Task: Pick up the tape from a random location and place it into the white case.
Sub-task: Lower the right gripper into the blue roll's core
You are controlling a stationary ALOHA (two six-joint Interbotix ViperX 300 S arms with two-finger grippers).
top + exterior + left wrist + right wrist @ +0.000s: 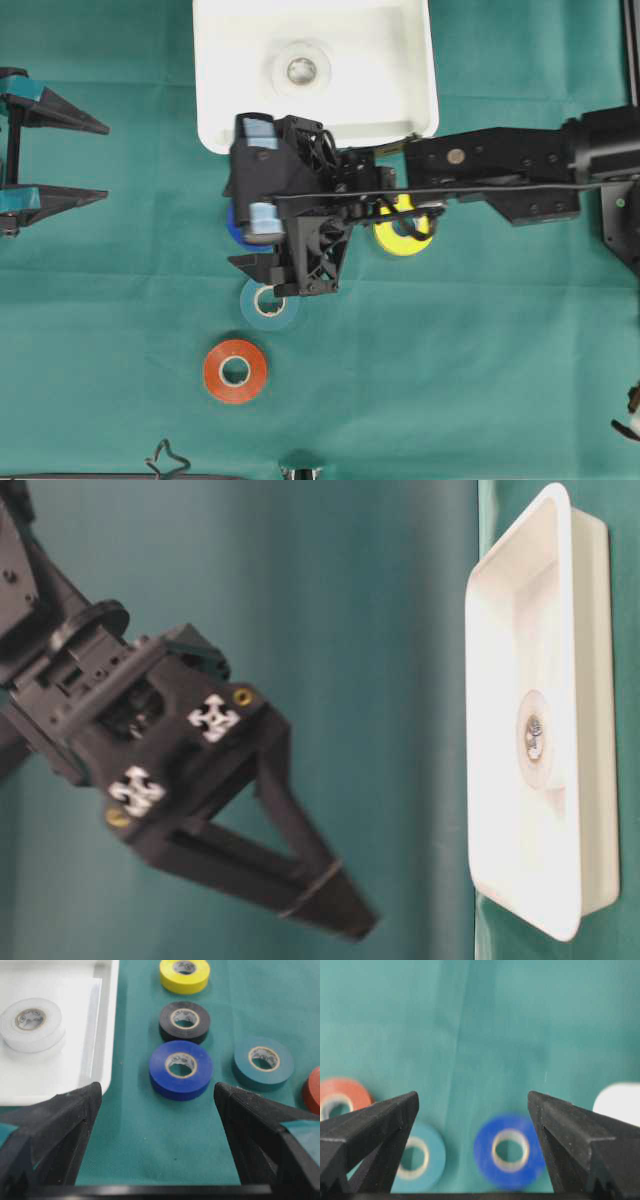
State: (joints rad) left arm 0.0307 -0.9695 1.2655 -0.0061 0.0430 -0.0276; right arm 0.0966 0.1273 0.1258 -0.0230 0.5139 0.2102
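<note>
The white case [215, 110] lies at the top middle of the overhead view, with a white tape roll [300, 70] inside it. On the green cloth below it lie a blue roll [233, 228], a teal roll [268, 303], an orange-red roll [235, 370] and a yellow roll [403, 238]. A black roll [184, 1021] shows only in the left wrist view. My right gripper [250, 180] reaches across the middle and hangs open above the blue roll [509, 1150], holding nothing. At the far left my left gripper [105, 160] is open and empty.
The right arm [500, 165] stretches across the cloth just below the case and covers part of the row of rolls. The case [520, 600] also shows in the table-level view. The left wrist view looks along the rolls, with the case's rim [107, 1025] on its left.
</note>
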